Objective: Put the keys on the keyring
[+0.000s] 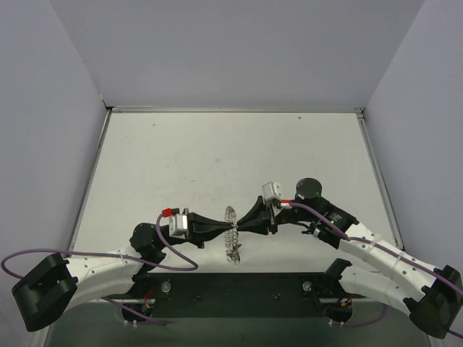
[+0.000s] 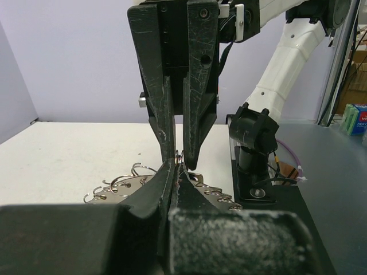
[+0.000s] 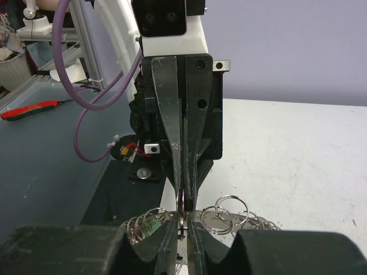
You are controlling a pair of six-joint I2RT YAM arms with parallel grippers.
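The keyring (image 1: pixel 231 219) is held edge-on above the table between both grippers, near the front middle; its rim carries several small wire loops. My left gripper (image 1: pixel 225 230) is shut on its rim from the left, and my right gripper (image 1: pixel 239 226) is shut on it from the right, tips almost touching. In the left wrist view my left gripper (image 2: pixel 176 171) pinches the keyring (image 2: pixel 123 184) below the right gripper's fingers (image 2: pixel 195 137). In the right wrist view my right gripper (image 3: pixel 182 227) is closing on a loop of the keyring (image 3: pixel 229 209). A green key head (image 3: pixel 150 228) shows among the loops. Keys (image 1: pixel 234 254) hang below the ring.
The white table (image 1: pixel 231 152) is walled at the left, back and right. The black mounting plate (image 1: pixel 239 285) of the arm bases runs along the near edge, close under the ring. A red-handled tool (image 3: pixel 28 110) lies off the table.
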